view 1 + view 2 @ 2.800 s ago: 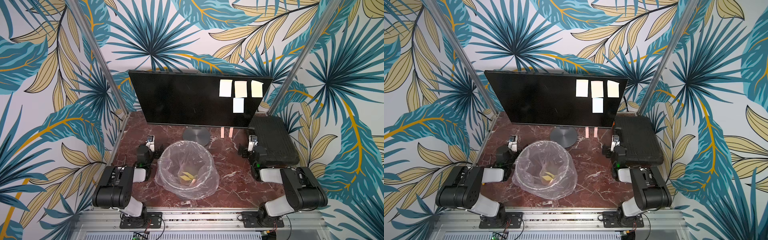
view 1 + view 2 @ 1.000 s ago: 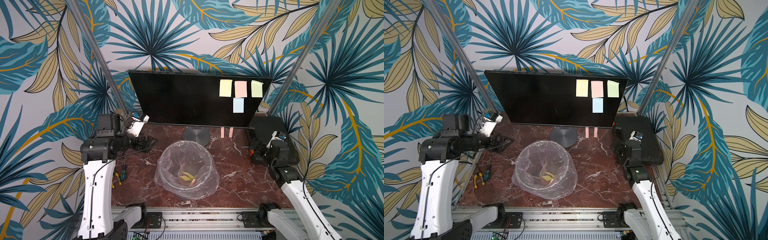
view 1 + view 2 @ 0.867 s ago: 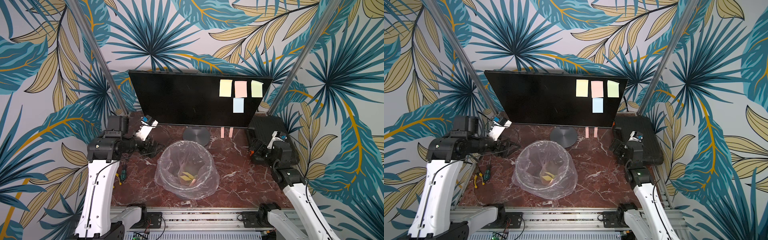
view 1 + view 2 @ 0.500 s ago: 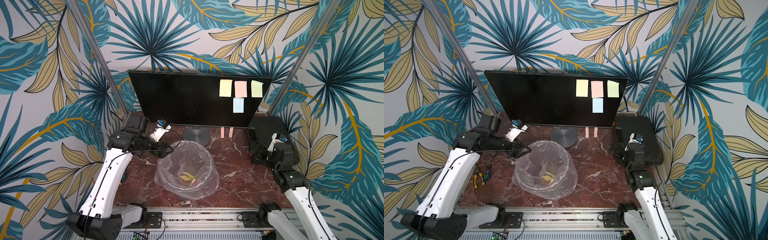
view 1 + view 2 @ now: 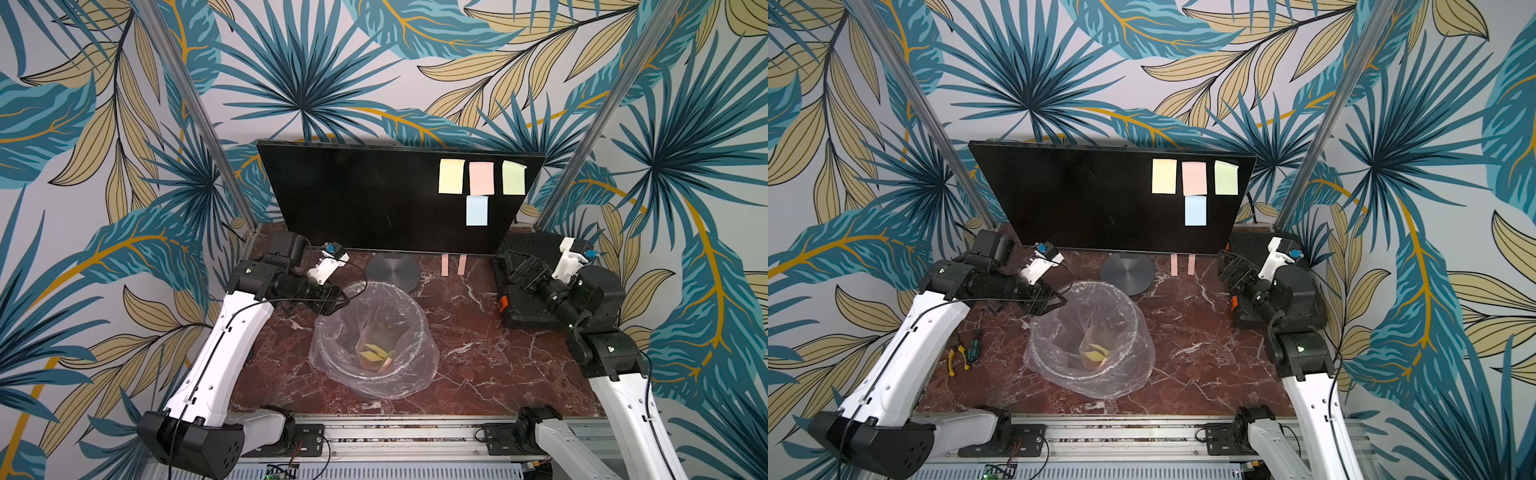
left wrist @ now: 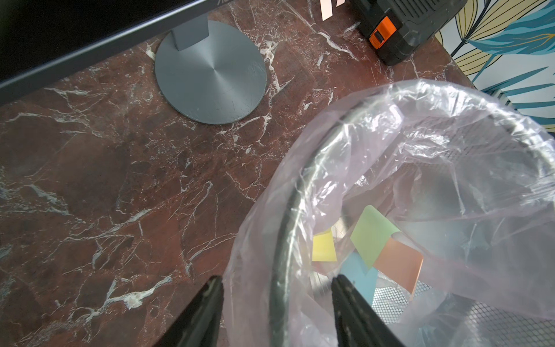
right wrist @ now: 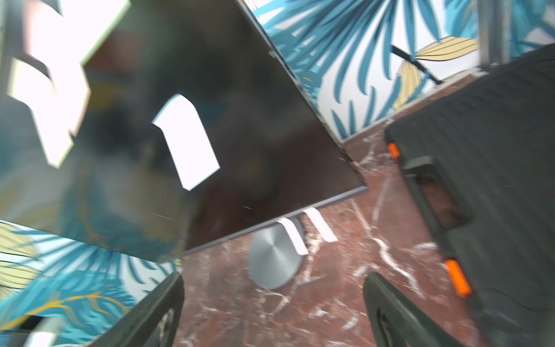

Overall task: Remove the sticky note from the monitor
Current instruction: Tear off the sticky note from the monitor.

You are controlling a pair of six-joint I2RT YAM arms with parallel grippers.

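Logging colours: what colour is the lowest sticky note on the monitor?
Light blue sticky note, clearest in a top view.

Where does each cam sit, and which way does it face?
Top views: high at the front, looking down and back over the marble table at the monitor and bin; both arms, left gripper and right gripper show.
Left wrist: on the left arm, looking down at the bin rim and table; its two fingers straddle the rim.
Right wrist: on the right arm, tilted up at the monitor screen, blurred; its fingers show.
Shared: both wrist views catch the monitor's grey disc base and the black case.
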